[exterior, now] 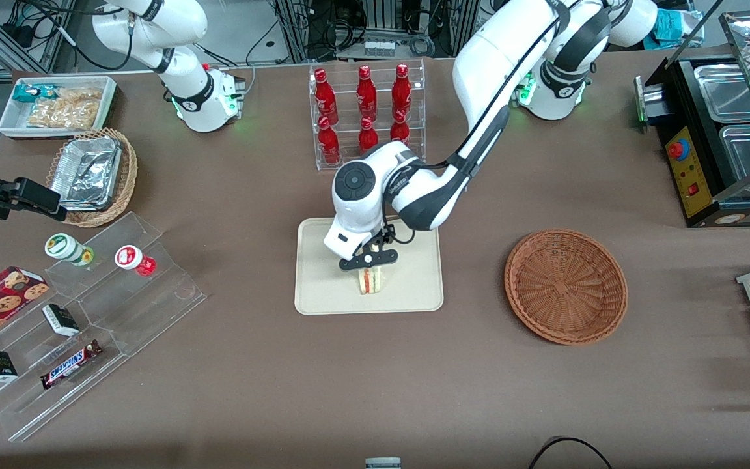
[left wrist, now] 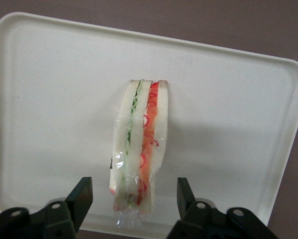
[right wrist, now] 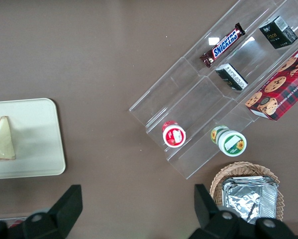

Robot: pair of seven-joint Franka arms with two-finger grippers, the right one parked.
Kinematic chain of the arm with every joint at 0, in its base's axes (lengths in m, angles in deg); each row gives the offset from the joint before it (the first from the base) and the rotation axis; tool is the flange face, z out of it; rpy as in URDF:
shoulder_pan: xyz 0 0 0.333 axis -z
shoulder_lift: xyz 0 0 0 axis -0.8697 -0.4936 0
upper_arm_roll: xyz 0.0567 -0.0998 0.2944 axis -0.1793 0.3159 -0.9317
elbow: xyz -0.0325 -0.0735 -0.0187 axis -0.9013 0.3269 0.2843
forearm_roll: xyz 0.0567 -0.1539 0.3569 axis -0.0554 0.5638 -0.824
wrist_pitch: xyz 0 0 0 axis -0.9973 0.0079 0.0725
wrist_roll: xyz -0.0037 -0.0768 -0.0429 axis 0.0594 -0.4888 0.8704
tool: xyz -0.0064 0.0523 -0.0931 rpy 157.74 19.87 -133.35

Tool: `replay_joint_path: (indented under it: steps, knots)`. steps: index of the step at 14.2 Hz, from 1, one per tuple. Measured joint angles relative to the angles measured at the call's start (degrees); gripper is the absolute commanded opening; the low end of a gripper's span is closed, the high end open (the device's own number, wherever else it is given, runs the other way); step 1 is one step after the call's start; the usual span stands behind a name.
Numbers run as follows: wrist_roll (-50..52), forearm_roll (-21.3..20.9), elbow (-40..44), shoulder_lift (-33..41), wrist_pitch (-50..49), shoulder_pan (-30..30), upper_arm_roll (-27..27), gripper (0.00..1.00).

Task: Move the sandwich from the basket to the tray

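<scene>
The sandwich (exterior: 368,280), a wrapped wedge of white bread with red and green filling, stands on its edge on the cream tray (exterior: 323,290) near its middle. My gripper (exterior: 368,260) hangs just above it and is open. In the left wrist view the sandwich (left wrist: 139,149) sits between the fingertips (left wrist: 81,196) with a gap on each side, and the tray (left wrist: 49,99) spreads beneath it. The reddish-brown basket (exterior: 565,286) holds nothing and sits beside the tray, toward the working arm's end. The right wrist view also catches the sandwich (right wrist: 2,139) on the tray (right wrist: 37,144).
A clear rack of red bottles (exterior: 363,111) stands farther from the front camera than the tray. Toward the parked arm's end are a stepped acrylic shelf with snacks (exterior: 88,326), a lighter basket of foil containers (exterior: 92,176) and a white bin (exterior: 56,104). A black food warmer (exterior: 720,130) sits toward the working arm's end.
</scene>
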Motion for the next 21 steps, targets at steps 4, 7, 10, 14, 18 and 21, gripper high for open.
replay_joint_path:
  steps: [4,7,10,14,18,21]
  knots:
    - [1.1,-0.6,-0.3,6.0,-9.4,-0.3,-1.3,1.00]
    - [2.9,-0.9,-3.7,9.3,-10.5,-2.4,-2.0,1.00]
    - [-1.0,-0.8,-9.3,12.7,-10.5,-8.4,-2.1,1.00]
    - [-13.6,2.0,-19.2,21.5,-10.6,-17.2,-2.2,1.00]
    - [-23.8,2.6,-28.6,30.7,-11.3,-23.8,-2.2,1.00]
    - [-31.9,4.1,-30.9,36.0,-16.7,-28.2,-2.2,1.00]
